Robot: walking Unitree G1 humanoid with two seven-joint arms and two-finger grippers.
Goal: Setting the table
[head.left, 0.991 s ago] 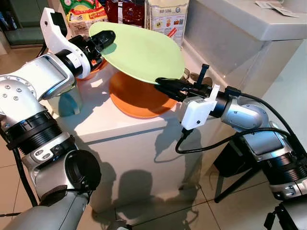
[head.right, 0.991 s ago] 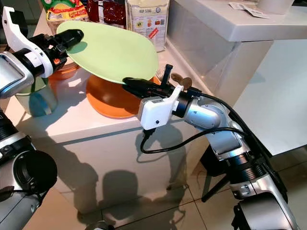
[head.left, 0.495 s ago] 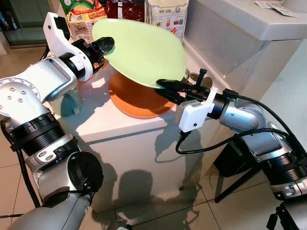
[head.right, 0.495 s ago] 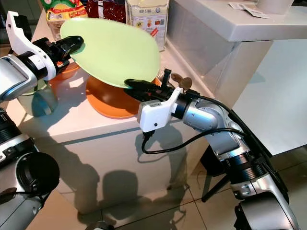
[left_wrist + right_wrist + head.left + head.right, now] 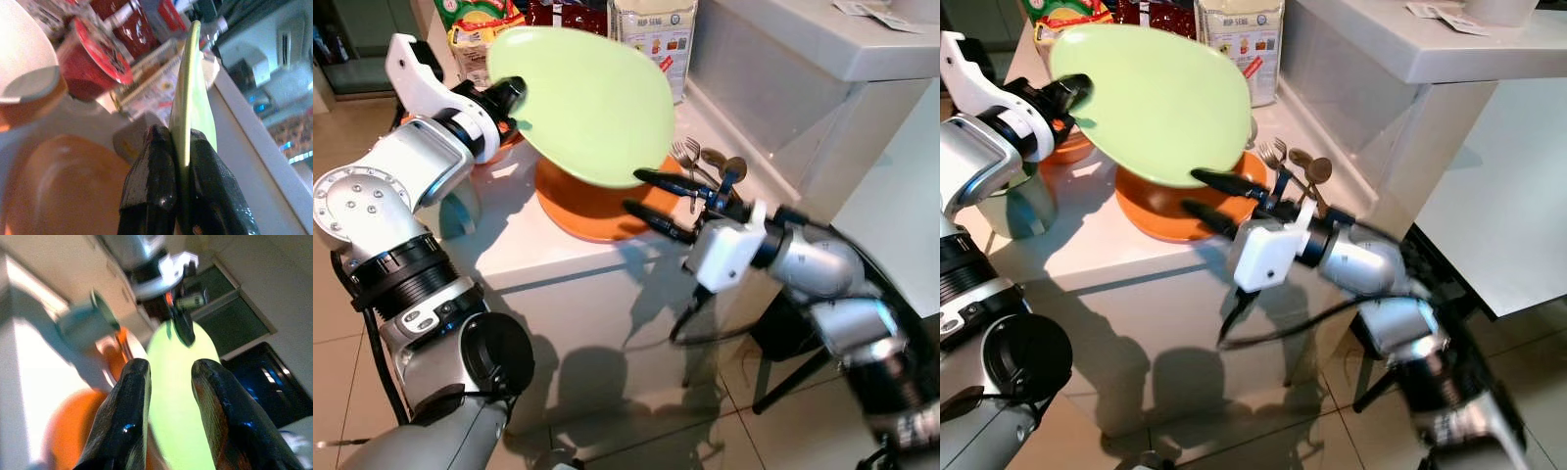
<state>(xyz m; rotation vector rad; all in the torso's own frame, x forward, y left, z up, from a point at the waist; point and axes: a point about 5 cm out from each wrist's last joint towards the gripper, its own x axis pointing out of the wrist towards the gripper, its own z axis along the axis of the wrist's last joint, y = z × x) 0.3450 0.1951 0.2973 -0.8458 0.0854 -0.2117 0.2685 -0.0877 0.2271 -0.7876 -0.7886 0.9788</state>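
A pale green plate hangs tilted above an orange plate that lies on the white counter. My left gripper is shut on the green plate's upper left rim; in the left wrist view its fingers pinch the plate edge. Just below the green plate's lower rim my right gripper is open, its fingers apart and holding nothing. The right wrist view looks between both fingers at the green plate. Forks and spoons lie on the counter beside the orange plate.
Food packets and a red jar stand along the counter's back. A teal cup and an orange bowl sit on the left. A taller white counter rises on the right. Tiled floor lies below.
My right gripper has let go of the green plate's lower rim, opened and drawn back a little. The left gripper keeps its hold and has tilted the plate more steeply.
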